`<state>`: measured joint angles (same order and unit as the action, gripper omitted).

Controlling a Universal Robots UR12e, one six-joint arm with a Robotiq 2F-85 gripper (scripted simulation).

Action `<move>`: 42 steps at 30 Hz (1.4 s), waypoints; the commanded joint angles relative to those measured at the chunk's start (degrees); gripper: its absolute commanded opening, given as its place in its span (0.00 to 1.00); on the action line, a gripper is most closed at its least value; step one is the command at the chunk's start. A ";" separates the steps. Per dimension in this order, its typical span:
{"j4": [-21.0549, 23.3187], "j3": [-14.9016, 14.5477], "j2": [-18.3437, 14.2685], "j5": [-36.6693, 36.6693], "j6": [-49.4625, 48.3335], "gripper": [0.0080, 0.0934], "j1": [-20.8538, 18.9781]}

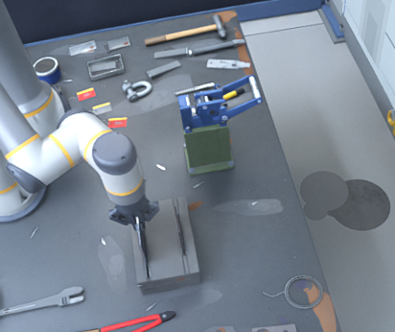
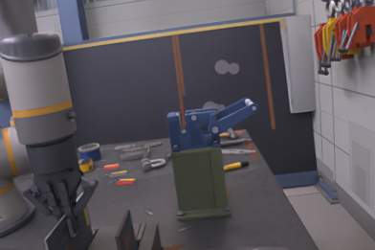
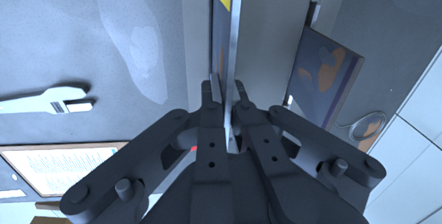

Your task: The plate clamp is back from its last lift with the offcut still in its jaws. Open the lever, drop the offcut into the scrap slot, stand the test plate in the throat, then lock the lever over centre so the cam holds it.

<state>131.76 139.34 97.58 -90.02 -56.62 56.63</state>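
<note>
At the near middle of the bench a grey slotted block (image 1: 168, 250) holds two thin plates on edge. My gripper (image 1: 140, 226) stands over the left slot, closed on the top edge of the test plate (image 3: 227, 47), which carries a yellow mark. The second plate (image 3: 321, 83), blotched with orange, stands in the right slot. Farther back the blue plate clamp (image 1: 213, 104) sits on its green pedestal (image 1: 208, 149) with its lever (image 2: 237, 110) raised up and to the right. I cannot tell what is in its jaws.
A small metal tray (image 1: 104, 66) sits at the back of the bench among a hammer (image 1: 187, 32), a shackle (image 1: 136, 88) and a tape roll (image 1: 48, 69). A spanner (image 1: 40, 302) and red cutters (image 1: 136, 322) lie near the front edge.
</note>
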 commanded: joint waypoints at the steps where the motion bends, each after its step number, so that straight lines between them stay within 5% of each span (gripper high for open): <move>1: 0.07 -0.05 -0.01 0.14 0.00 0.00 -0.02; 42: -6.49 -2.86 3.92 0.03 0.00 0.00 -0.01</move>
<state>125.17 136.61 101.47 -89.99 -56.62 56.62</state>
